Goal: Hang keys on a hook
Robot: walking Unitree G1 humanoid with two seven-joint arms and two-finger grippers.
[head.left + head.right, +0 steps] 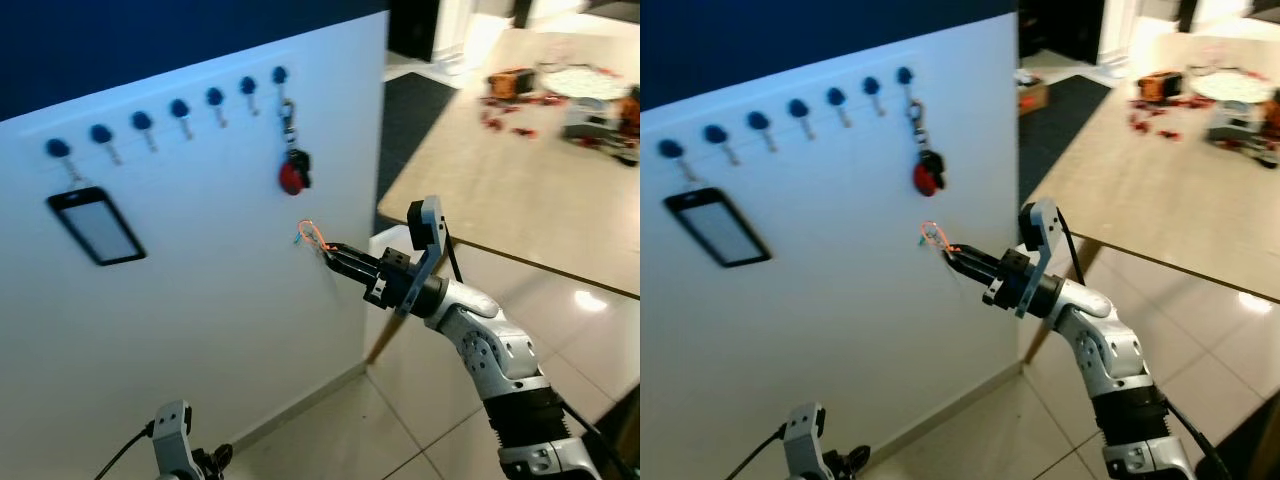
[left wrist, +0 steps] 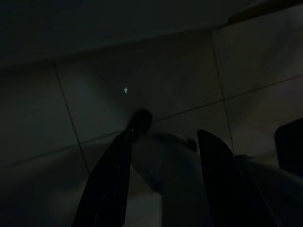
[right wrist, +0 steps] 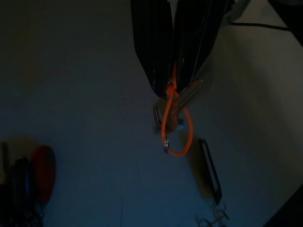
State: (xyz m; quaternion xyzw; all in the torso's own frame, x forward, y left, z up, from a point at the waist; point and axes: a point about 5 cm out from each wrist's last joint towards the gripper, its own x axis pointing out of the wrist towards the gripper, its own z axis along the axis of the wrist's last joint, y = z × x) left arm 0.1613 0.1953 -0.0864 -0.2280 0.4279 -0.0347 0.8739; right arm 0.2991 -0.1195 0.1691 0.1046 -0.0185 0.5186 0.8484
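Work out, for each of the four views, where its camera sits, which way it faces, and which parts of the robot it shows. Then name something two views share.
Left eye: on the head, looking forward and down at the white wall with hooks; right gripper raised, left arm low.
Right eye: beside it, same scene.
Left wrist: dark, facing floor tiles past its fingers.
Right wrist: facing the wall along shut fingers holding the orange ring.
Shared: the red fob.
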